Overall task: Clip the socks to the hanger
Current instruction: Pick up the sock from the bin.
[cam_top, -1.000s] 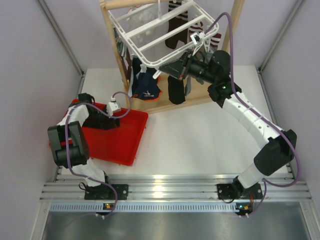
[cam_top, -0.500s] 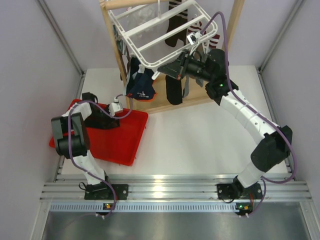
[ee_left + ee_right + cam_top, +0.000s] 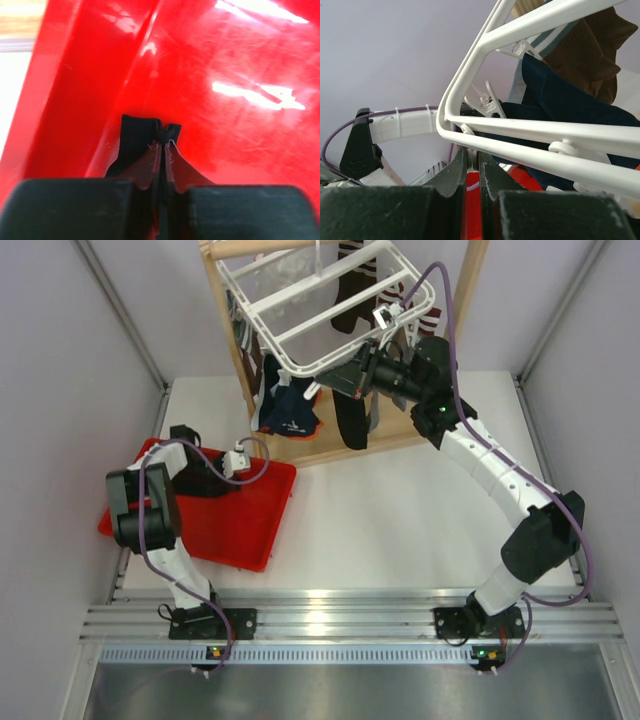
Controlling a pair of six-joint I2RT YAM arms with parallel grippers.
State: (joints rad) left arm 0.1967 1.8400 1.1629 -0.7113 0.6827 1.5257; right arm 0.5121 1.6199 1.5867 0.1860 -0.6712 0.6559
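So, down in the red tray [image 3: 240, 125], the left gripper [image 3: 162, 142] was pinched shut on the edge of a black sock [image 3: 137, 135]. Further back, the right gripper [image 3: 472, 160] sat closed right under the hanger [image 3: 550, 17] corner; couldn't tell on what. Beyond that, a brown sock [image 3: 590, 45] with a striped cuff hung from its bars.

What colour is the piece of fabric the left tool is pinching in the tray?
Black; the sock shows best in the left wrist view.
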